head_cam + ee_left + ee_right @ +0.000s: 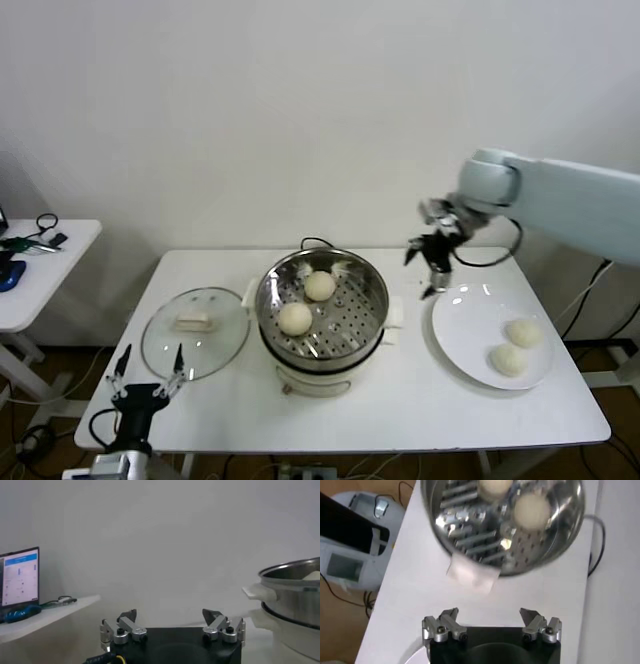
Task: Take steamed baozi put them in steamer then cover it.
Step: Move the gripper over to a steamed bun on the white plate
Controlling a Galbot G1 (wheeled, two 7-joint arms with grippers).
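Note:
The steel steamer (322, 345) stands mid-table with two baozi (319, 285) (294, 318) on its perforated tray. Two more baozi (523, 333) (508, 360) lie on the white plate (463, 325) at the right. The glass cover (168, 345) lies flat on the table left of the steamer. My right gripper (428, 268) is open and empty, above the table between steamer and plate; its wrist view shows the steamer (470, 525) with both baozi (532, 510) ahead of the open gripper (489, 615). My left gripper (146, 375) is open, parked near the table's front left edge.
A small side table (40, 265) with cables stands at the far left; a laptop screen (19, 576) shows on it in the left wrist view. The steamer's handle (259, 592) is to one side of the left gripper (171, 616). A black cord runs behind the steamer.

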